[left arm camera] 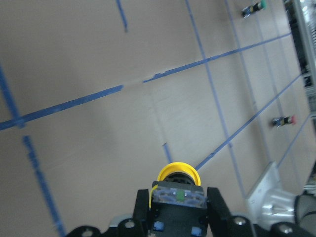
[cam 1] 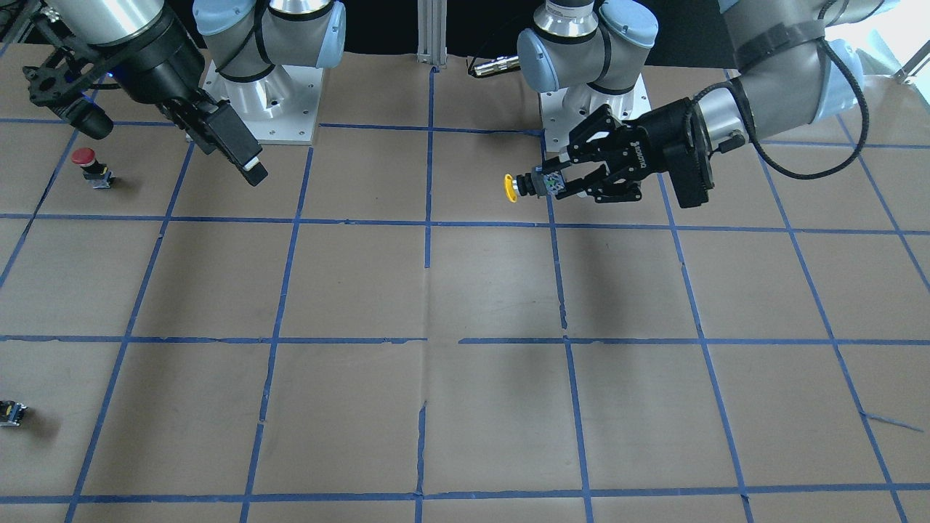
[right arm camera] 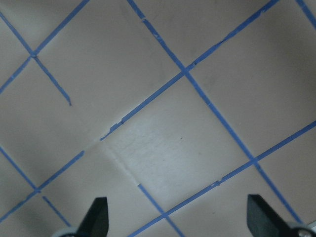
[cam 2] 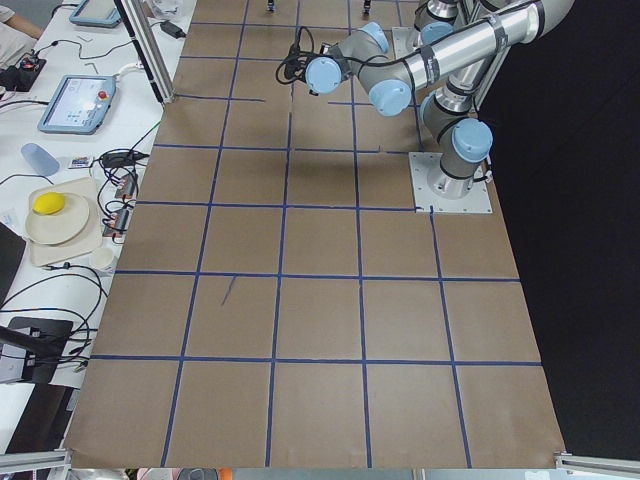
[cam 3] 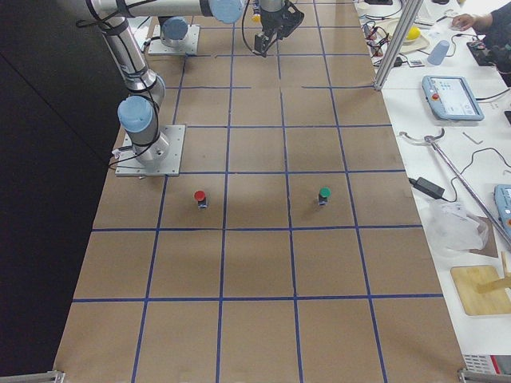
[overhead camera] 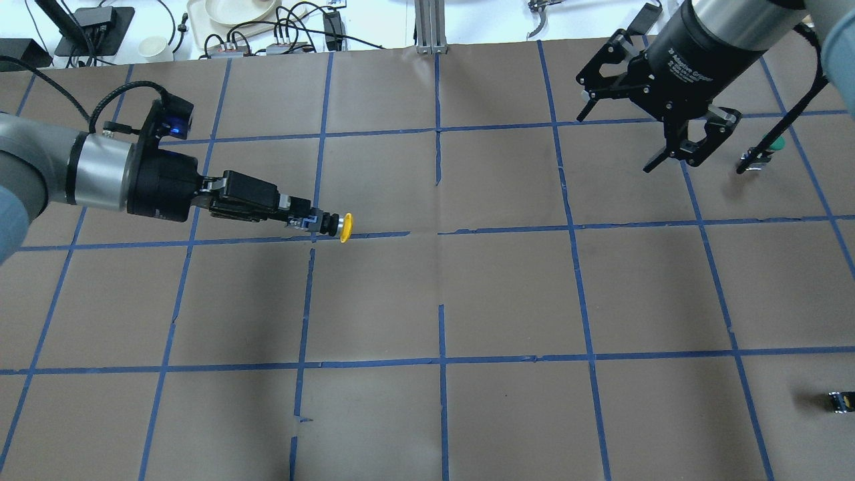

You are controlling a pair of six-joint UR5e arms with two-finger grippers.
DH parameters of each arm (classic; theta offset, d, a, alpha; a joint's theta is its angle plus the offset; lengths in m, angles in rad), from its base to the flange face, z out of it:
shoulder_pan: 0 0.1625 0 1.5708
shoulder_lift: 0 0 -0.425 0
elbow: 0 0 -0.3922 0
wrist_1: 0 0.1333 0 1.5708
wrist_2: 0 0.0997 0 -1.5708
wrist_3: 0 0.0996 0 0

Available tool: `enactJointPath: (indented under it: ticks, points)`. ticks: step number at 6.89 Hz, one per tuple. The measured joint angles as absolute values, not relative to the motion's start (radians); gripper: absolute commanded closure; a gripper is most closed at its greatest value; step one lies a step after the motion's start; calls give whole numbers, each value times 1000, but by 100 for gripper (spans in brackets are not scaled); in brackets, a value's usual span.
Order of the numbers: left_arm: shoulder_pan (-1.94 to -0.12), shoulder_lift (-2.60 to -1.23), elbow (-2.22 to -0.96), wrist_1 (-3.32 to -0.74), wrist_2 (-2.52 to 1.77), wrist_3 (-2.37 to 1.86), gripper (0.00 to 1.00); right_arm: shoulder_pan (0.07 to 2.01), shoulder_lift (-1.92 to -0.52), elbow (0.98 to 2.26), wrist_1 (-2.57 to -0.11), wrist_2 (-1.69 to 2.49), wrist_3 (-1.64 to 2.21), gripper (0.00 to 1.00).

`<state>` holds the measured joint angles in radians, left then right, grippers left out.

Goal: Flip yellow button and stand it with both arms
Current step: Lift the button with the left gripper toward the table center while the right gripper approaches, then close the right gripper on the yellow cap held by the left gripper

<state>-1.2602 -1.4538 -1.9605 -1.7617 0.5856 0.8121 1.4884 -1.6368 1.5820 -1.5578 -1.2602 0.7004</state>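
Clamped on the body of the yellow button, the left gripper is presenting its cap rightward, seemingly for the spread-open right gripper.

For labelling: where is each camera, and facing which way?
Front: across table, facing left arm, right arm; left pincer holds yellow button.
Overhead: behind, looking down; both arms.
Exterior left: table's left end; left arm nearer.
Exterior right: right end; right arm nearer.
Left wrist: along its pincer; button.
Right wrist: downward; open right pincer.
Front, overhead share the button.
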Motion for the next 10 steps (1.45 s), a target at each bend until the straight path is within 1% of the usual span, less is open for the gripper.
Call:
enactJointPath:
  ticks: [2, 4, 7, 10]
  points:
    - [-1354, -1442, -1977, -1790, 382, 776, 93, 1426, -1637, 1591, -1555, -1034, 829, 0]
    - [-1413, -1434, -1997, -1819, 177, 765, 93, 1416, -1638, 1607, -1550, -920, 886, 0]
    - [-1465, -1436, -2041, -1831, -60, 765, 93, 1439, -1654, 1624, -1539, -764, 924, 0]
    - [-1471, -1447, -2070, -1826, -137, 767, 93, 1504, -1655, 1653, -1539, -698, 1018, 0]
